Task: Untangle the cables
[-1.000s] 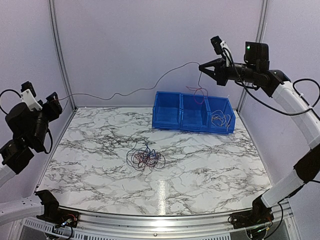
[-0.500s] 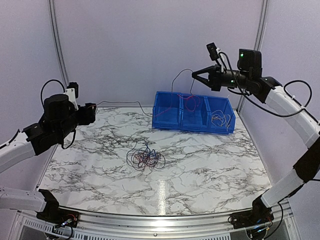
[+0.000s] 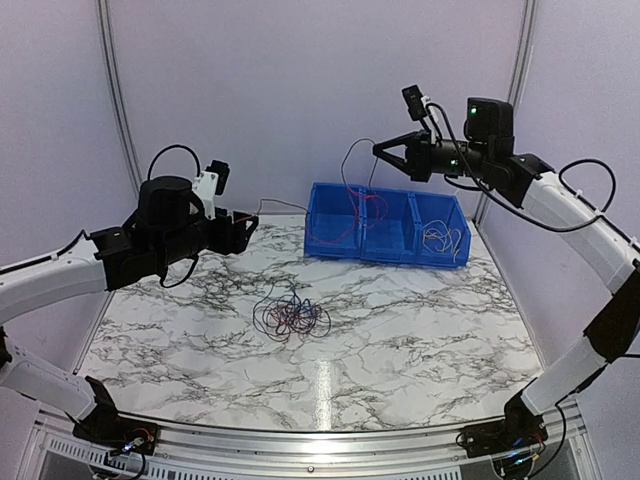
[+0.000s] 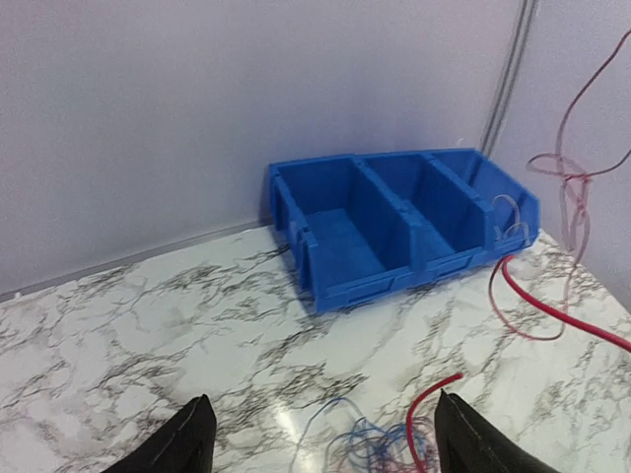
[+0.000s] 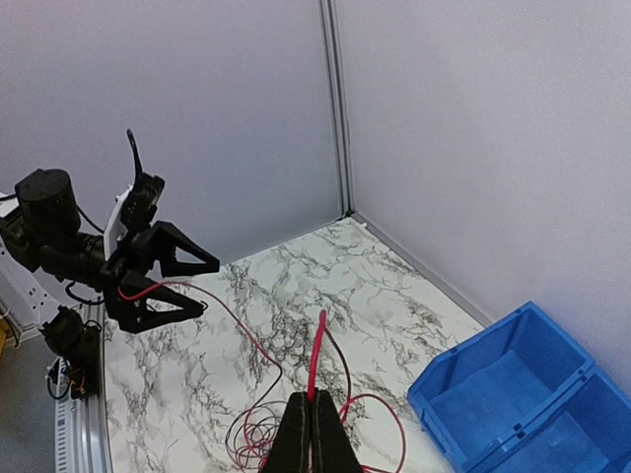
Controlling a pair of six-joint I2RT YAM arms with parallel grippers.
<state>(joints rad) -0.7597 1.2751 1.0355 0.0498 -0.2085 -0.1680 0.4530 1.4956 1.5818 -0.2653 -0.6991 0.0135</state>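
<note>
A tangle of thin cables (image 3: 290,317) in red, blue and dark colours lies on the marble table; it also shows in the left wrist view (image 4: 380,448) and in the right wrist view (image 5: 251,439). My right gripper (image 3: 384,153) is high above the blue bin (image 3: 330,238) and shut (image 5: 314,399) on a red cable (image 5: 317,355). That cable hangs slack over the bin (image 3: 352,200) and runs to my left gripper (image 3: 245,232). My left gripper (image 4: 320,406) is open over the table's left side. The red cable passes between its spread fingers (image 5: 202,307).
The blue bin has three compartments and stands at the back right against the wall (image 4: 345,286). Its right compartment holds a pale cable (image 3: 440,238). Grey walls close the back and both sides.
My left arm has swung from the left wall in over the table. My right gripper has moved left and a little lower. The cable stretched between them has gone slack.
</note>
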